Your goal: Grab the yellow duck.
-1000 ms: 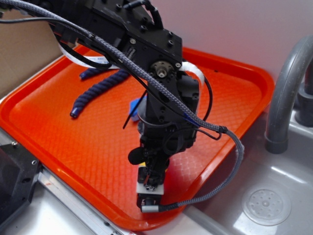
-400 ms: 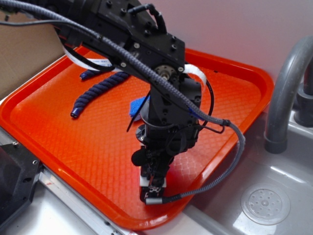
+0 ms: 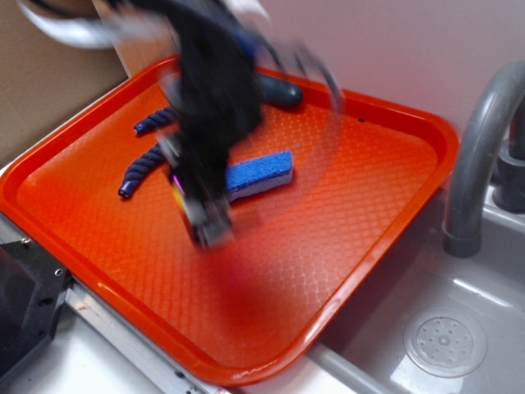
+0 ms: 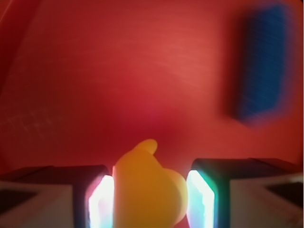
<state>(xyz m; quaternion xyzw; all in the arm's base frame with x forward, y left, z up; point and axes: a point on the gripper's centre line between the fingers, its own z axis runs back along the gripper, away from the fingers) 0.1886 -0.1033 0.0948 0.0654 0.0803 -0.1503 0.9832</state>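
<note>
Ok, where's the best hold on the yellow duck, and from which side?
Likely across the rounded body of the yellow duck, tool from above, a pad on each flank, as it sits now; the small bump is too narrow and tapered.

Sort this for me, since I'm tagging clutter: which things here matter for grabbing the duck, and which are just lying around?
Part of the job:
- yellow duck, between the fingers
- gripper, closed on it, blurred mid-motion in the exterior view

Just lying about:
- blue sponge
- dark blue twisted rope
- dark rounded object at the far rim
- orange tray underneath
- grey faucet
</note>
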